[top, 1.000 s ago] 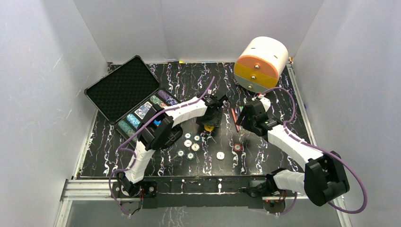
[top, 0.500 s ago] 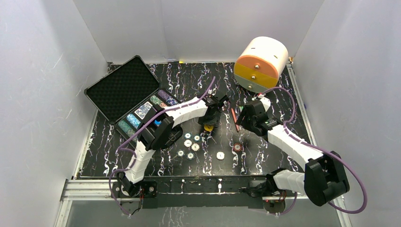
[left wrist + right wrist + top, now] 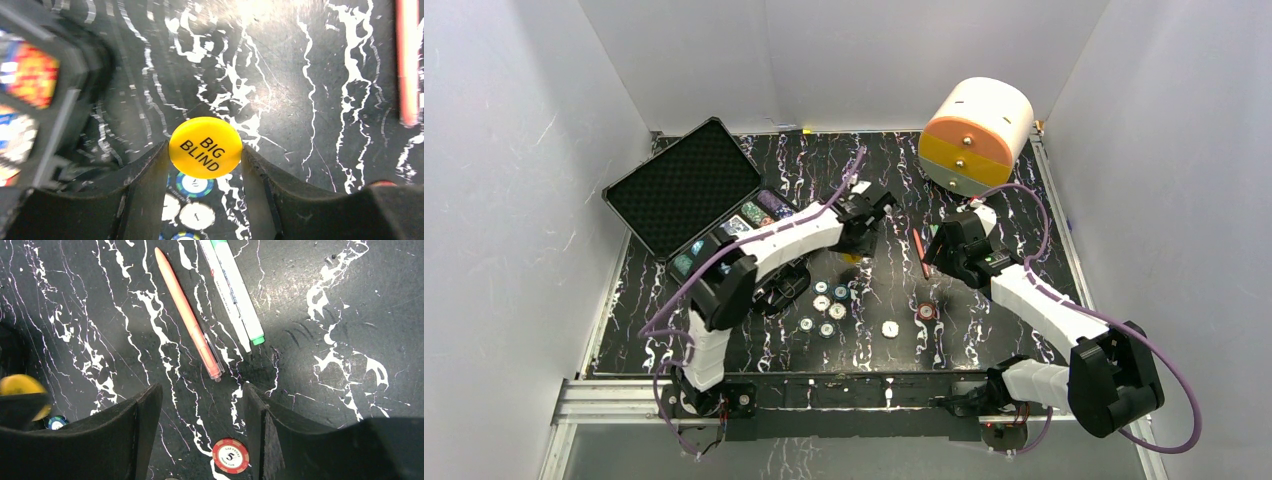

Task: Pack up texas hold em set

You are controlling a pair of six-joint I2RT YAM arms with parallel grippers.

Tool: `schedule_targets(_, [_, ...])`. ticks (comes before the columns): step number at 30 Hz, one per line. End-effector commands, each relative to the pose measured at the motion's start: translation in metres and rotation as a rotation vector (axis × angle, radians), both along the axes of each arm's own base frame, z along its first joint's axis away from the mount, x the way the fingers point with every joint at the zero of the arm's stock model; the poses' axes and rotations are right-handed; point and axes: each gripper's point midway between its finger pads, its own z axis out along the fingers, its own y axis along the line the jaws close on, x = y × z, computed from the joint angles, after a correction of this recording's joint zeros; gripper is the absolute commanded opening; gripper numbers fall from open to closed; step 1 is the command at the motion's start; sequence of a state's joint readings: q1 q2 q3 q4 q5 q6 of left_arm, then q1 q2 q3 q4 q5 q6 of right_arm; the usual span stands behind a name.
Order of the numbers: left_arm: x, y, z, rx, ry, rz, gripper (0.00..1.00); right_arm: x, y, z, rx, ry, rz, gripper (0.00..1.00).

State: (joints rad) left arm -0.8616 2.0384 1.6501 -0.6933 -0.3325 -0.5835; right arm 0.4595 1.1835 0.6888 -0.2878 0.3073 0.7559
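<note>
The black case point(image 3: 682, 187) stands open at the back left, foam lid up, with chips in its compartments point(image 3: 746, 220). My left gripper point(image 3: 856, 245) is shut on a yellow round button marked BIG BLIND point(image 3: 205, 146), held by its edges above the table just right of the case point(image 3: 75, 65). Several white and blue-green chips point(image 3: 824, 312) lie below it, one more point(image 3: 889, 328) to their right. My right gripper point(image 3: 202, 390) hangs open over the bare table. A red chip point(image 3: 230, 455) lies under its jaws and is untouched. A card deck is visible in the case.
A red pen point(image 3: 187, 315) and two white-and-green pens point(image 3: 235, 295) lie just beyond my right gripper. A big orange-and-white cylinder point(image 3: 976, 135) stands at the back right. White walls close in the table on three sides.
My left gripper has closed on the yellow button and carried it up and slightly back-left, toward the case. The right arm has barely moved.
</note>
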Motion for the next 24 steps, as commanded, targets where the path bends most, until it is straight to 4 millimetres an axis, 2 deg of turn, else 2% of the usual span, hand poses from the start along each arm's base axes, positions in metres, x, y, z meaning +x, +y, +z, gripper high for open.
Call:
schedule_targets(1, [0.013, 0.042, 0.069, -0.023, -0.141, 0.093, 0.43, 0.007, 0.004, 0.011, 0.029, -0.044, 0.003, 0.67])
schedule_targets(5, [0.025, 0.093, 0.093, -0.034, -0.181, 0.188, 0.44, 0.007, 0.008, 0.01, 0.042, -0.036, 0.012, 0.67])
schedule_targets(10, [0.036, 0.168, 0.106, -0.033, -0.21, 0.341, 0.45, 0.007, 0.01, 0.01, 0.048, -0.028, 0.015, 0.67])
schedule_targets(12, [0.038, 0.197, 0.105, -0.034, -0.21, 0.404, 0.45, 0.007, 0.01, 0.01, 0.049, -0.026, 0.015, 0.67])
schedule_targets(16, [0.033, 0.247, 0.087, 0.0, -0.181, 0.534, 0.45, 0.008, 0.011, 0.01, 0.05, -0.026, 0.017, 0.67])
schedule_targets(19, [0.031, 0.267, 0.075, 0.005, -0.161, 0.598, 0.45, 0.007, 0.01, 0.01, 0.048, -0.024, 0.019, 0.67])
schedule_targets(24, [0.041, 0.288, 0.067, 0.017, -0.15, 0.658, 0.45, 0.007, 0.01, 0.009, 0.047, -0.022, 0.023, 0.67])
